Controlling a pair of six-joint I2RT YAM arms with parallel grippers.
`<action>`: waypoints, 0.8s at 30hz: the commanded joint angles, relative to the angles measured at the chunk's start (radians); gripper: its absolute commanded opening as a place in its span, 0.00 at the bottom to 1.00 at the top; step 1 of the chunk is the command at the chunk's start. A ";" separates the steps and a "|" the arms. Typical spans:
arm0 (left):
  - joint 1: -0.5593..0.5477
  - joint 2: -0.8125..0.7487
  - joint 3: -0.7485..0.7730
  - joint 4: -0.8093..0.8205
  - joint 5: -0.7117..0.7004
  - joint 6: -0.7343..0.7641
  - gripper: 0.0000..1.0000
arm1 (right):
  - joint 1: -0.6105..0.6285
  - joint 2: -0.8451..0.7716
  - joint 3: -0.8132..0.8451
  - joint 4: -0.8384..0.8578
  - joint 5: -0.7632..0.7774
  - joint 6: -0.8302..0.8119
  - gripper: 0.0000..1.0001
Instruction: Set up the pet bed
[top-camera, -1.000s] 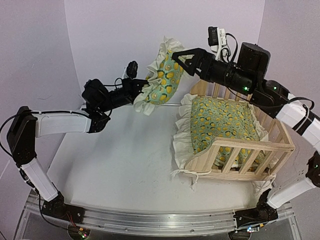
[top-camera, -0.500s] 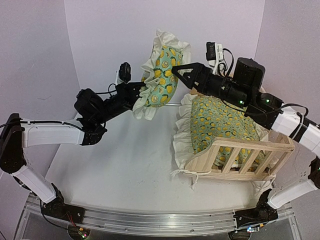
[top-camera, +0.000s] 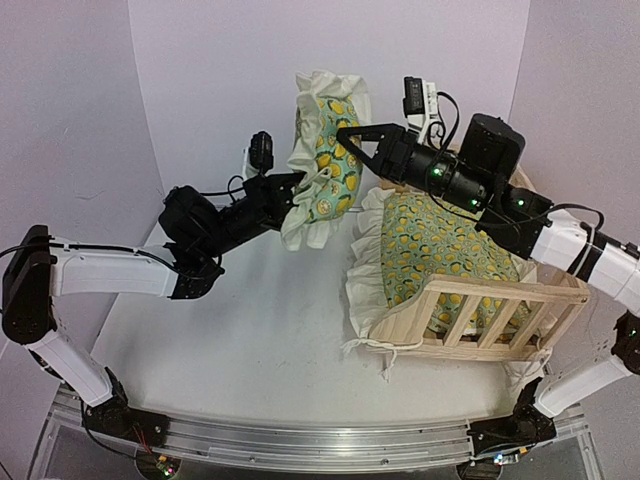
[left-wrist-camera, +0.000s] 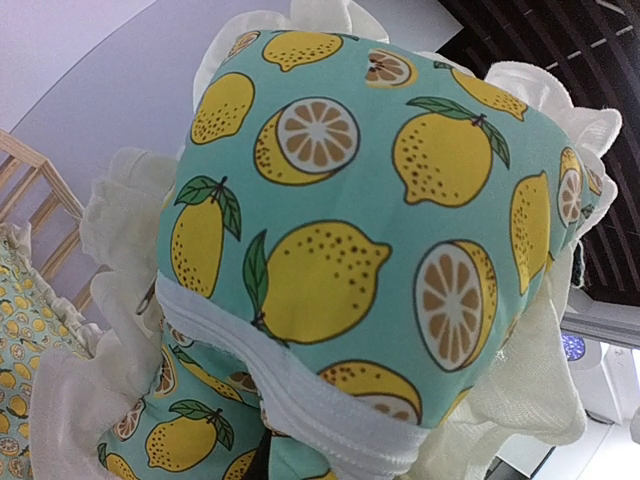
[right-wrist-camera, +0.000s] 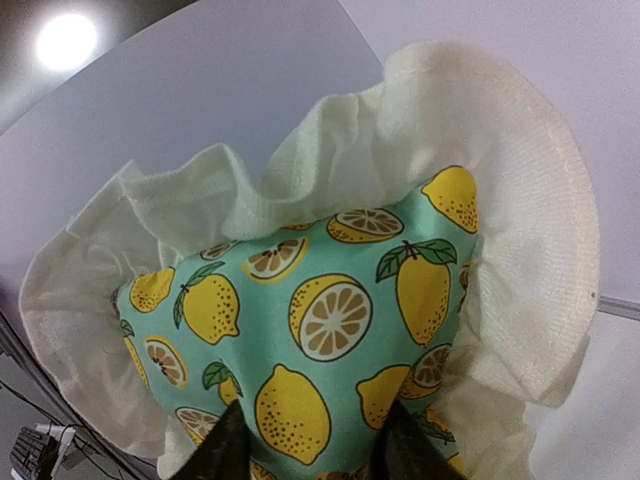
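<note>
Showing the pet bed standing on the right part of the table: a pale slatted wooden frame whose low side faces left. Inside the frame lies the cushion, lemon-patterned on green, sitting unevenly, with its cream ruffle spilling over the low side onto the table. The matching pillow is outside the frame, held on edge in the air above and to the left of it. The left gripper is closed tight on the pillow's lower ruffle. The right gripper meets the pillow from the opposite side. Its dark fingers stand partway closed astride the fabric; whether they actually pinch it cannot be told.
</note>
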 joint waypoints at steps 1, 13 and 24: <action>-0.015 0.000 0.017 0.043 0.003 0.038 0.00 | 0.007 0.013 0.023 0.086 -0.052 0.007 0.25; 0.012 -0.317 -0.339 -0.175 -0.281 0.397 0.57 | -0.015 -0.222 0.040 -0.385 0.315 -0.601 0.00; 0.020 -0.618 -0.463 -0.535 -0.505 0.656 0.61 | -0.139 -0.229 0.220 -1.229 0.639 -1.164 0.00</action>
